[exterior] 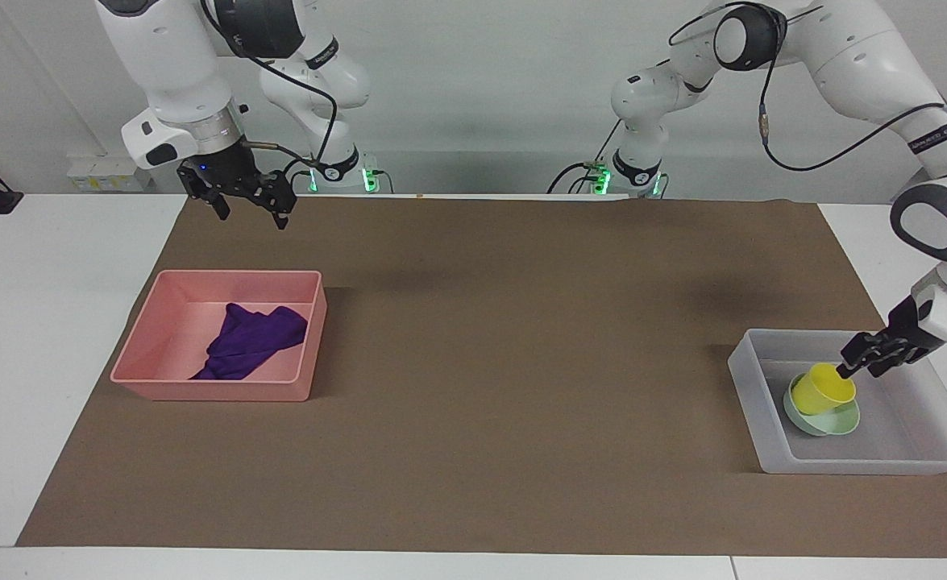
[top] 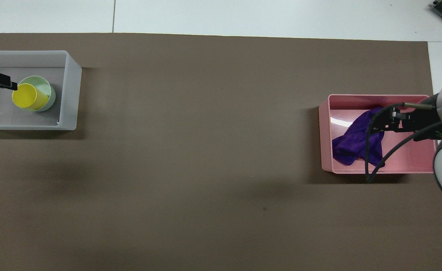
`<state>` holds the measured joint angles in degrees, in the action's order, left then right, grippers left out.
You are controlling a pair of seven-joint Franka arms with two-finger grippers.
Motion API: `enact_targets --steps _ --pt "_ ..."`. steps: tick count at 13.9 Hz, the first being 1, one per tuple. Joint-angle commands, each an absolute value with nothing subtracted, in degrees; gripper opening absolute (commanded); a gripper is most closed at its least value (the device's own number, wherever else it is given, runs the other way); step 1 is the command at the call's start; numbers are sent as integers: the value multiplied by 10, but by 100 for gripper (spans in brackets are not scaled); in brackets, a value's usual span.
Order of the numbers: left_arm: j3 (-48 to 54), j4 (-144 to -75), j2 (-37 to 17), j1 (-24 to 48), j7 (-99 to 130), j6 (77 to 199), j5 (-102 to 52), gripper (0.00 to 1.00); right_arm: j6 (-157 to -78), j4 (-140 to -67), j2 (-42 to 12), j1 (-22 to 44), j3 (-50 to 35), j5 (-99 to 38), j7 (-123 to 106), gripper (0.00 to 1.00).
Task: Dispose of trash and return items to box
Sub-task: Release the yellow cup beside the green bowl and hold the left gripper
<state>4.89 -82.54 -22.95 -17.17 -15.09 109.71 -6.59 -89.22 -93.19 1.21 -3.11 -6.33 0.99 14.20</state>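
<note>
Facing view: the purple rag (exterior: pixel 251 341) lies in the pink tub (exterior: pixel 151 354) toward the right arm's end of the surface, so the trash looks disposed of. In the translucent box (exterior: pixel 751 403) near the corner at the left arm's end, the yellow cup (exterior: pixel 822 389) sits tilted in the green bowl (exterior: pixel 840 422). The left gripper (exterior: pixel 850 366) is at the cup's rim; its jaws have released it. The right gripper (exterior: pixel 248 211) waits, jaws spread, holding nothing. Little seems left but withdrawal. No writing is readable.

Overhead view: cup (top: pixel 26 97) nested in bowl (top: pixel 46 94) inside the box (top: pixel 70 94); the rag (top: pixel 354 141) in the tub (top: pixel 324 131). No labels legible.
</note>
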Motion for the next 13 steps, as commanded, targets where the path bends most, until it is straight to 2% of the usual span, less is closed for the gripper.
enact_targets --steps 1,4,7,12,13 --pt "43 -837 -159 -108 -137 1043 12 100 -896 -932 15 -38 -64 -4 123 100" --pt "43 -836 -124 -32 -120 1018 51 100 -909 -930 12 -38 -65 -3 123 100" --pt "48 -839 -73 -14 -7 933 48 100 -909 -925 11 -38 -65 -5 123 100" --pt "51 -845 -46 -7 29 875 24 100 -910 -925 11 -38 -65 -6 123 100" --pt "51 -866 -34 -8 31 877 19 100 -910 -925 11 -38 -65 -6 123 100"
